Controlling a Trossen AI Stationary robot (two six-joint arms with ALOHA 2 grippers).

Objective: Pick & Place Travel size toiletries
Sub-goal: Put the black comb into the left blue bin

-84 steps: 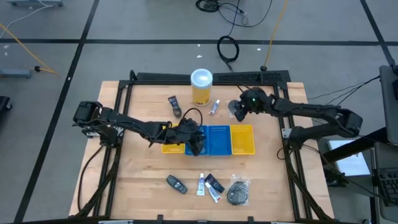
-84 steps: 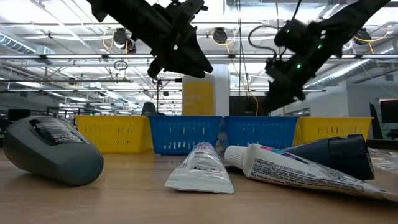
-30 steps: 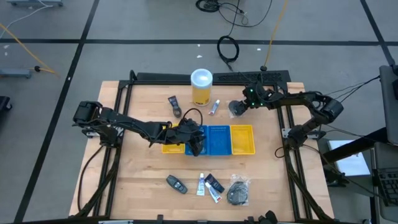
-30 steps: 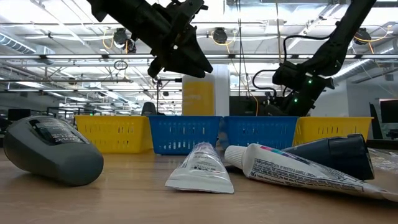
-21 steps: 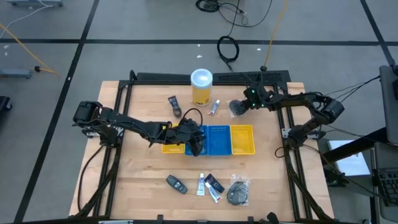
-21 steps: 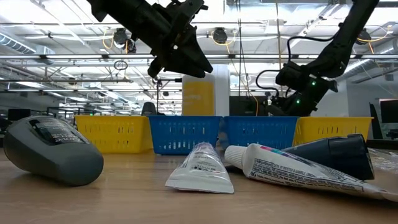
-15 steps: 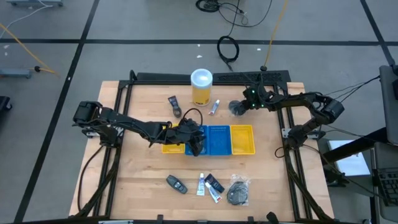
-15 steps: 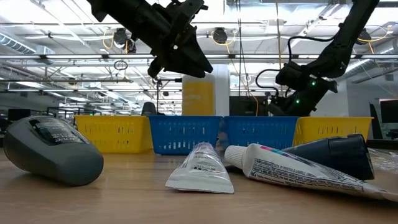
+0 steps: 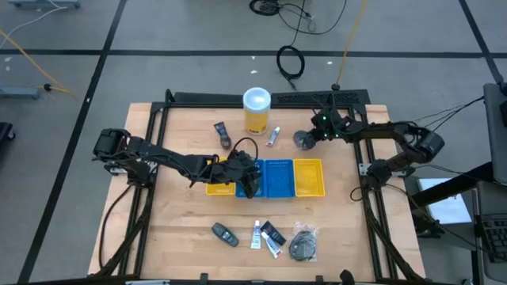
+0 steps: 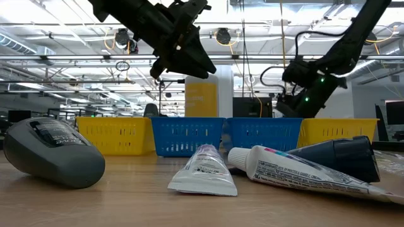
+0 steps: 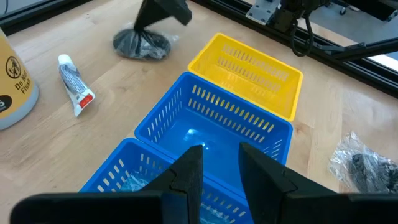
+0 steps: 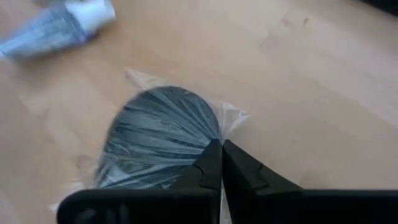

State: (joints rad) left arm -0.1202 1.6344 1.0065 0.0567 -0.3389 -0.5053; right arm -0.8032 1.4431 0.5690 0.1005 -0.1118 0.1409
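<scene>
My right gripper (image 12: 219,155) is shut on a round black disc in clear wrap (image 12: 158,134), which lies far right on the table (image 9: 303,140), right of a white tube (image 9: 273,136). My left gripper (image 11: 221,165) hangs open over a blue tray (image 9: 277,178), nothing between its fingers. One short dark tube lies left of the yellow canister (image 9: 257,109). Near the front edge lie a dark oval piece (image 9: 225,233), white tubes (image 9: 256,234), a dark tube (image 9: 273,233) and another wrapped disc (image 9: 303,241). My right gripper pinches the clear wrap at the disc's rim (image 12: 214,134) between its two fingertips. The fingers slant down at it from the table's right side. The disc lies flat on the table, its far side spread out before the fingers.
A row of trays stands mid-table: yellow (image 9: 218,187), blue, blue, yellow (image 9: 309,176). The tall canister stands at the far edge beside the tube. A black frame (image 9: 341,96) borders the table; bare wood lies at the left and between the trays and the front items.
My right arm's elbow has moved in while its gripper has come down to the wrapped disc and shut. The disc lies where it lay.
</scene>
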